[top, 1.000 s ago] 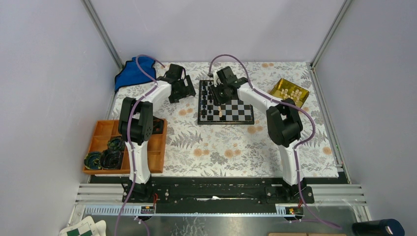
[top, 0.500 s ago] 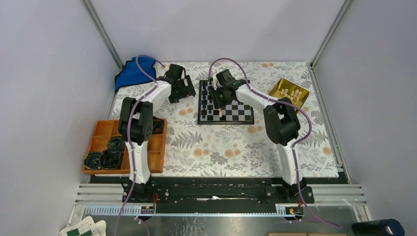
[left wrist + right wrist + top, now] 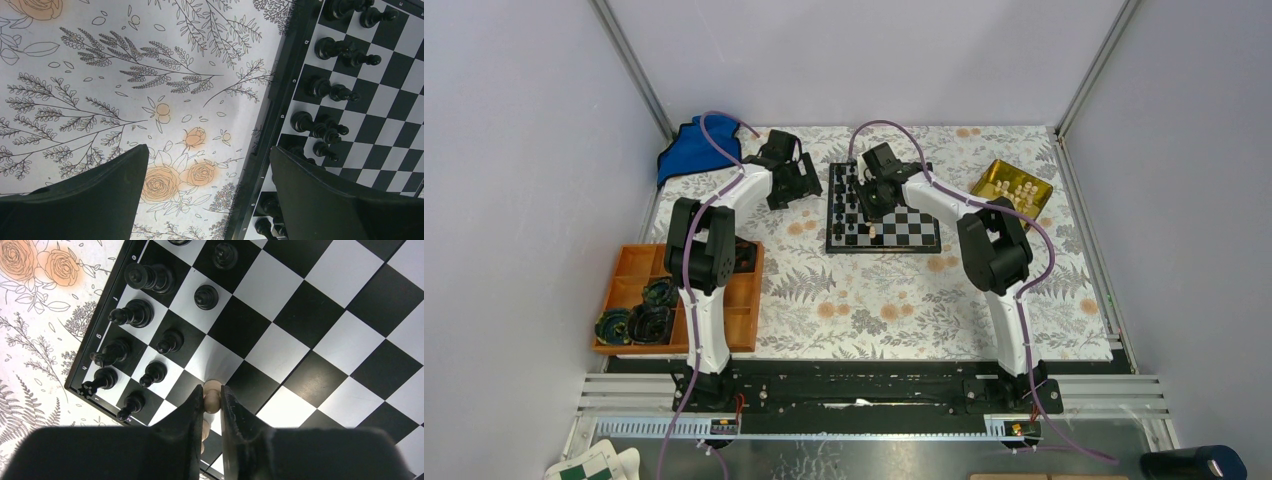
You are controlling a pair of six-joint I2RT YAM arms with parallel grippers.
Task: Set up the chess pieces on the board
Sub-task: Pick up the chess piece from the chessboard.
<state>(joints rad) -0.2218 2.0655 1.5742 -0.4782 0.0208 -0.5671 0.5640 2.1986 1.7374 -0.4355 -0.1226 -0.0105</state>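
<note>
The black-and-white board (image 3: 906, 226) lies at the back middle of the floral cloth. Black chess pieces (image 3: 845, 206) stand in two rows along its left side (image 3: 135, 313). My right gripper (image 3: 874, 206) is low over the board, shut on the round head of a pale pawn (image 3: 212, 398) that stands on a square. A second pale piece (image 3: 205, 430) shows behind it, between the fingers. My left gripper (image 3: 207, 150) hangs open over the cloth beside the board's left border (image 3: 280, 115), with nothing between its fingers. More pale pieces (image 3: 1025, 190) sit in the gold tin (image 3: 994, 178).
An orange tray (image 3: 636, 264) with dark round items sits at the left near the left arm. A blue cloth (image 3: 690, 147) lies at the back left corner. A green-and-white checkered folded thing (image 3: 594, 466) is at the bottom left, off the table.
My right gripper has shifted slightly left over the board and its fingers have narrowed onto the pale pawn. The left arm has not moved.
</note>
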